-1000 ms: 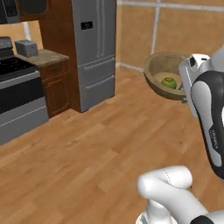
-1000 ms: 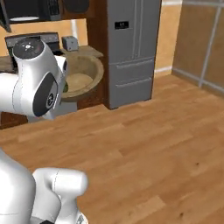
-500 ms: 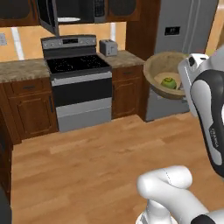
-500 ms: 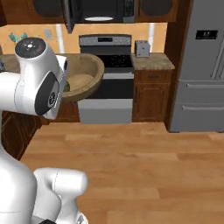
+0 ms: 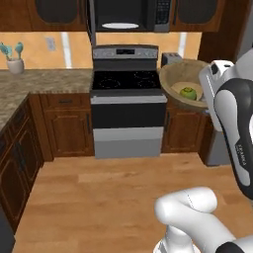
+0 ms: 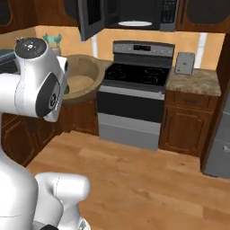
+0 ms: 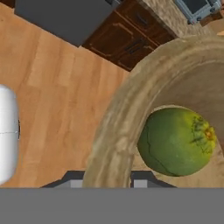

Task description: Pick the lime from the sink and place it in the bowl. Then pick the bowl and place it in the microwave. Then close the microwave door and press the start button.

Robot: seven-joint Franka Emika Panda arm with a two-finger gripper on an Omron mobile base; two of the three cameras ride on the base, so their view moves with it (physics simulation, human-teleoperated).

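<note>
Risk lies in the tool (image 7: pixel 107 178), clamped on the rim of the round tan wooden bowl (image 5: pixel 174 79), tilting it and spilling the small yellow-green lime (image 7: pixel 177 141) short of the open black microwave (image 5: pixel 129 16).

The arm (image 5: pixel 237 123) is glossy white with rounded links, dark grey joint bands, and small dark lettering.

base views flank stove (image 5: pixel 127 79), hand view downward

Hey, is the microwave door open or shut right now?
Open. The microwave door swings out to the left of the microwave, and the white turntable plate shows in the bare cavity.
</note>
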